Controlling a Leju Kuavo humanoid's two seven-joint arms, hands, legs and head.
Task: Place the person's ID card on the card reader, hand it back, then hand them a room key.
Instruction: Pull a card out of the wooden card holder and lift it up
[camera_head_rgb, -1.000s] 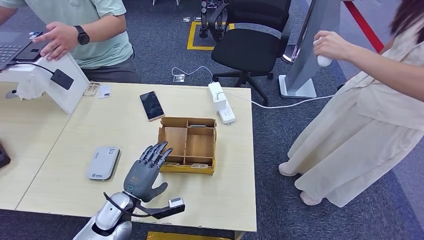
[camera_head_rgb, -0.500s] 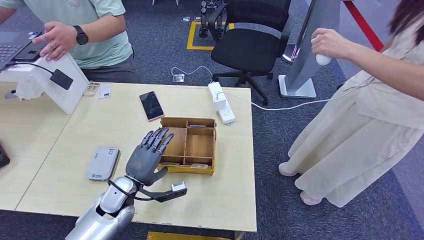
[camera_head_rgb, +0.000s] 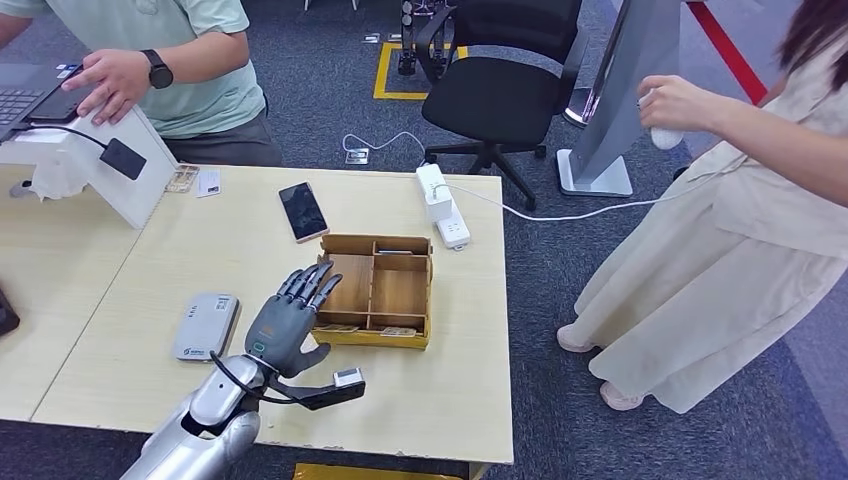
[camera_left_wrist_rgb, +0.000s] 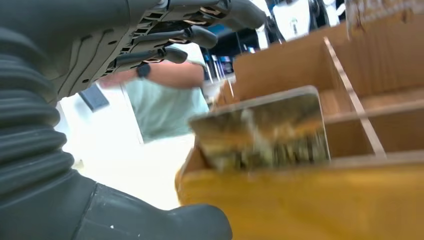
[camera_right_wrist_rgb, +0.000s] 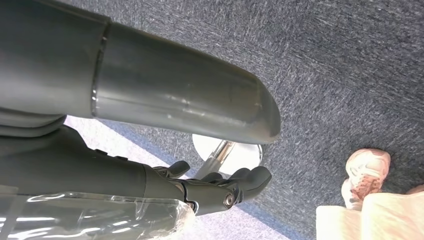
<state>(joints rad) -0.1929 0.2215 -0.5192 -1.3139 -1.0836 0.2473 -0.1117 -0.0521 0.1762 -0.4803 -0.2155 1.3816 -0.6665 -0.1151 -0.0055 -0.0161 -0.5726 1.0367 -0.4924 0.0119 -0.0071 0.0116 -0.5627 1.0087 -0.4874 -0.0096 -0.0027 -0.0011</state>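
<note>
Grey carpet surrounds a pale wooden table (camera_head_rgb: 250, 260) where a divided wooden box (camera_head_rgb: 378, 290) sits about midway between the front and back edges and a grey card reader (camera_head_rgb: 205, 326) lies toward the front left corner. With the left hand (camera_head_rgb: 285, 322) empty, fingers spread, poised over the box's near left corner, the step in hand looks like fetching a room key; next it must lower and pinch one card from the front slot. From the left wrist, a card (camera_left_wrist_rgb: 262, 130) stands propped in that slot, barely visible from the head. By the right wrist camera, the right hand (camera_right_wrist_rgb: 220, 187) hangs over the floor, fingers open, holding nothing
</note>
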